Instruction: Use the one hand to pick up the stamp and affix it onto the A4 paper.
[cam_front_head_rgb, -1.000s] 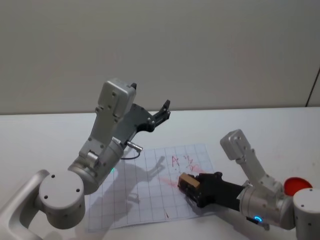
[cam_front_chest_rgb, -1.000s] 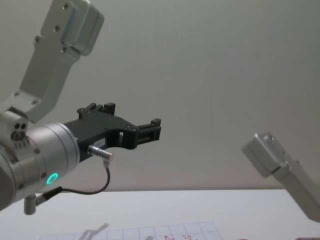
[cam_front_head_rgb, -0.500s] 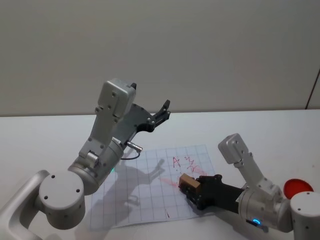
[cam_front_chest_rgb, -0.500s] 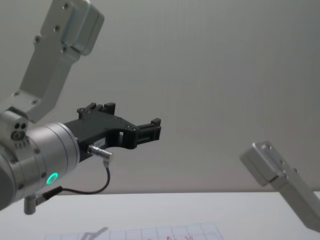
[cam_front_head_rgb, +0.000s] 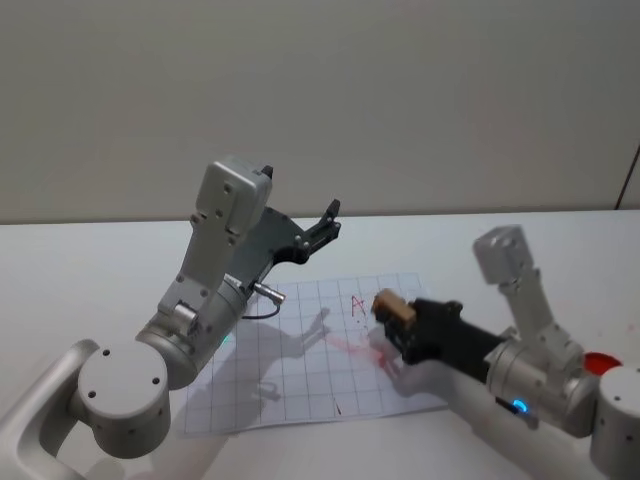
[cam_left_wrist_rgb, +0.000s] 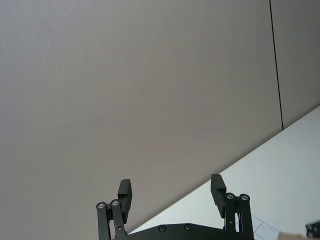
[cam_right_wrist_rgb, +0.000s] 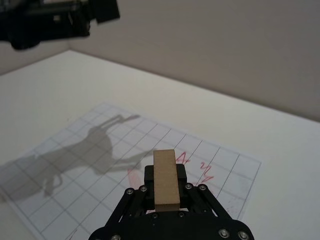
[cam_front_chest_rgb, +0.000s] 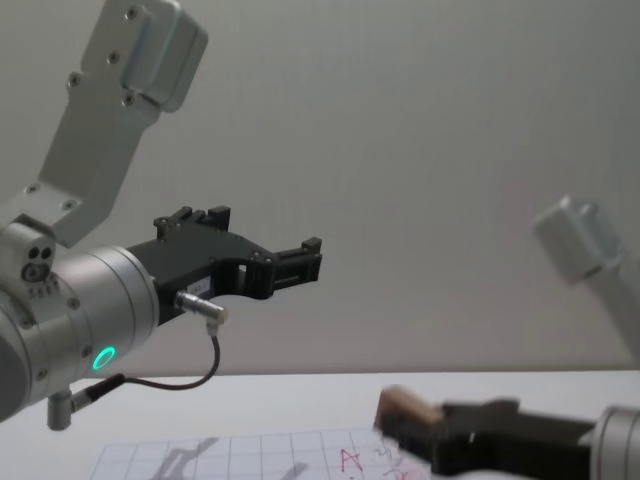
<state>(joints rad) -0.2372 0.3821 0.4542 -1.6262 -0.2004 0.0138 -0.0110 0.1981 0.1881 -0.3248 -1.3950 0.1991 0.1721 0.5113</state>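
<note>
My right gripper (cam_front_head_rgb: 396, 322) is shut on the stamp (cam_front_head_rgb: 393, 305), a tan wooden block that it holds a little above the A4 paper (cam_front_head_rgb: 290, 370). The right wrist view shows the stamp (cam_right_wrist_rgb: 165, 178) upright between the black fingers, over the gridded paper (cam_right_wrist_rgb: 95, 165). Red marks and a red smear (cam_front_head_rgb: 347, 345) lie on the sheet below it. In the chest view the stamp (cam_front_chest_rgb: 404, 408) hangs above the paper's (cam_front_chest_rgb: 220, 461) far edge. My left gripper (cam_front_head_rgb: 326, 224) is raised high over the far side of the table, open and holding nothing (cam_left_wrist_rgb: 171, 192).
A red round object (cam_front_head_rgb: 601, 364) lies on the white table at the right edge, partly behind my right arm. The left arm's shadow falls across the sheet (cam_front_head_rgb: 285, 345). A plain wall stands behind the table.
My right gripper has lifted the stamp up off the paper and carried it a little farther away. The left arm has not moved.
</note>
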